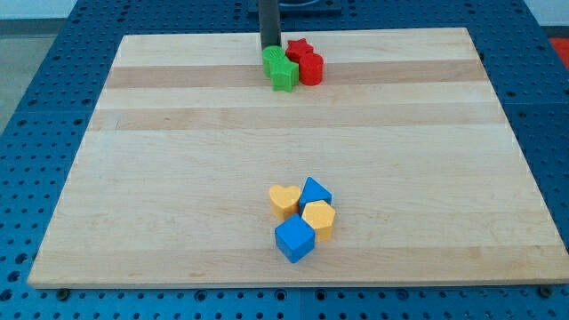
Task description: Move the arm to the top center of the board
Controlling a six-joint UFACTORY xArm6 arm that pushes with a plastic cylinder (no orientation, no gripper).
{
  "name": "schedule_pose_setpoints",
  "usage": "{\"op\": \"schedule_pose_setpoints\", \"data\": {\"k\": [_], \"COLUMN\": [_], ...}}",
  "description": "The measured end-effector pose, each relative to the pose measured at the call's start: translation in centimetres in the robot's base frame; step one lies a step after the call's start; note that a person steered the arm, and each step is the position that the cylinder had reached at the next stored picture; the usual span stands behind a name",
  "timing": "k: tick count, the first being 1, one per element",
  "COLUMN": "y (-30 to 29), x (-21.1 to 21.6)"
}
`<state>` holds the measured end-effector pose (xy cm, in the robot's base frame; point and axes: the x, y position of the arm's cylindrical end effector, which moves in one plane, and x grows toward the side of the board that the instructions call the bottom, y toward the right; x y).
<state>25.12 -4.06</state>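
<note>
My rod comes down from the view's top and my tip [270, 46] rests on the wooden board [178, 178] near its top centre. It stands just above the green blocks. A green round block [274, 59] and a green star block [284, 74] sit right below the tip. A red star block [298, 48] and a red round block [311, 68] sit to the tip's right, touching the green ones.
Near the view's bottom centre sits a second cluster: a yellow heart block [284, 201], a blue triangular block [315, 192], a yellow hexagon block [318, 219] and a blue cube [294, 240]. Blue perforated table surrounds the board.
</note>
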Motion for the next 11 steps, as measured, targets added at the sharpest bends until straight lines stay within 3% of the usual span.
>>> {"op": "schedule_pose_setpoints", "data": {"k": [2, 4, 5, 8, 9, 10, 11], "y": [0.0, 0.0, -0.1, -1.6, -0.2, 7.2, 10.0], "x": [7.7, 9.9, 8.7, -5.9, -5.8, -3.6, -3.2]}}
